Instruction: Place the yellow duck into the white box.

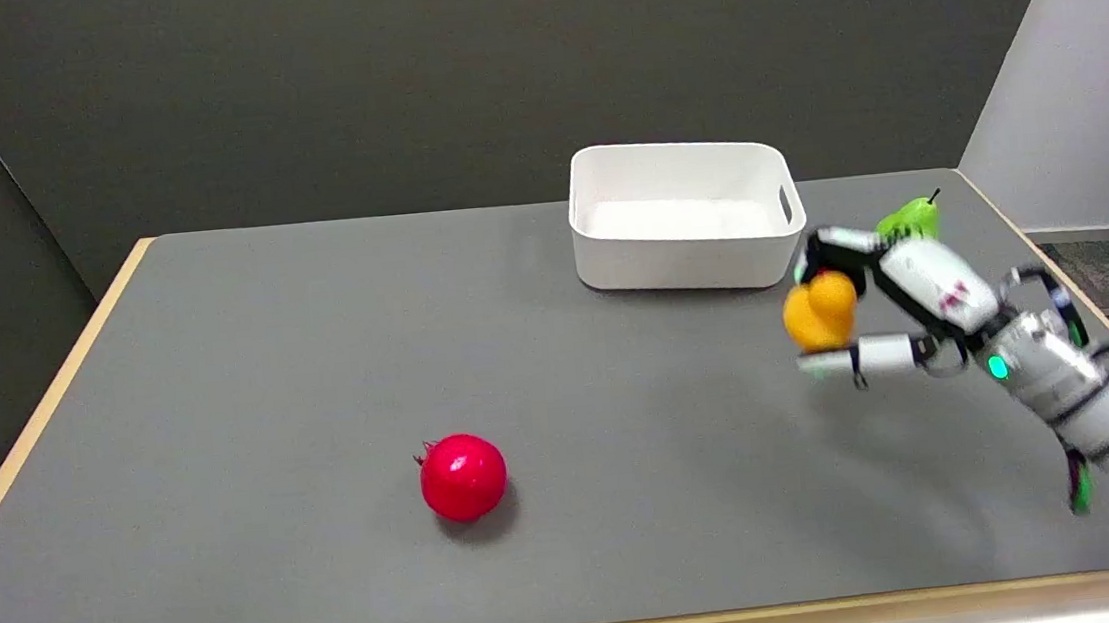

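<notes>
The yellow duck [819,311] is held off the table between the fingers and thumb of my right hand [890,307], which reaches in from the lower right. The white box [686,260] stands at the back of the table, just up and left of the hand; its inside shows nothing in it. The duck hangs in front of the box's right near corner, outside it.
A red pomegranate-like fruit [463,476] lies on the grey table [269,377] left of centre near the front. A green pear [910,217] sits behind my hand, right of the box. The table's right edge runs close to my arm.
</notes>
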`<control>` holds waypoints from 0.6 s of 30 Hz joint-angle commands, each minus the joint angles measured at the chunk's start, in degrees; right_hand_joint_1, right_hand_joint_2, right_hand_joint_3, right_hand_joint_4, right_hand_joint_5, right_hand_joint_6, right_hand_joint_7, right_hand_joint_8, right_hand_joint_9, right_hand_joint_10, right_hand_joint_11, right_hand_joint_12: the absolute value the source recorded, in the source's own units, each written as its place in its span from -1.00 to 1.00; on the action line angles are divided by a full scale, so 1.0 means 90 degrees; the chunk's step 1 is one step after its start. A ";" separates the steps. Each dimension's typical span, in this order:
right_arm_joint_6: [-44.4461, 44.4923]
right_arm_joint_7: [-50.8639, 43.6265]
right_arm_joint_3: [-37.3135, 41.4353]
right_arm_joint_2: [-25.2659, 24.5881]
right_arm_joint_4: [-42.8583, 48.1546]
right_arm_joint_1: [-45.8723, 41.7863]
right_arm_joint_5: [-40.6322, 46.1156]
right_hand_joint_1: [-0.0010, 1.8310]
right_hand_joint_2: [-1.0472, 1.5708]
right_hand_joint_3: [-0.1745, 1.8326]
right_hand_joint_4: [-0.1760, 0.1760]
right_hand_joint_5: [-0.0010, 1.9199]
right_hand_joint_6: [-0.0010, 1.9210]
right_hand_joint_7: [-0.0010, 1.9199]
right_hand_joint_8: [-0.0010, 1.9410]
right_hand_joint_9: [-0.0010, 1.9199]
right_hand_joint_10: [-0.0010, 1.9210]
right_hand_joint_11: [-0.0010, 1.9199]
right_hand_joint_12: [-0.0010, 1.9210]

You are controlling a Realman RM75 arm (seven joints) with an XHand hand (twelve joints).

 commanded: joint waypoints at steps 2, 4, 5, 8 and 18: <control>-0.2307 -0.0001 -0.1630 0.0452 -0.0544 0.4363 -0.0023 0.47 0.66 -0.61 -1.00 -0.39 0.51 -0.11 0.31 -0.19 0.60 -0.23 0.79; -0.2613 -0.0001 -0.2019 0.0435 -0.0715 0.4926 0.0008 0.47 0.66 -0.61 -1.00 -0.39 0.51 -0.11 0.31 -0.19 0.60 -0.23 0.79; -0.2755 -0.0001 -0.2222 0.0414 -0.0786 0.5150 0.0012 0.47 0.66 -0.61 -1.00 -0.39 0.51 -0.11 0.31 -0.19 0.60 -0.23 0.79; -0.3080 -0.0001 -0.2677 0.0297 -0.1009 0.5611 -0.0020 0.47 0.66 -0.61 -1.00 -0.39 0.51 -0.11 0.31 -0.19 0.60 -0.23 0.79; -0.3287 0.0049 -0.3727 -0.0520 -0.3639 0.7047 0.0030 0.47 0.66 -0.62 -1.00 -0.39 0.51 -0.11 0.32 -0.19 0.60 -0.24 0.79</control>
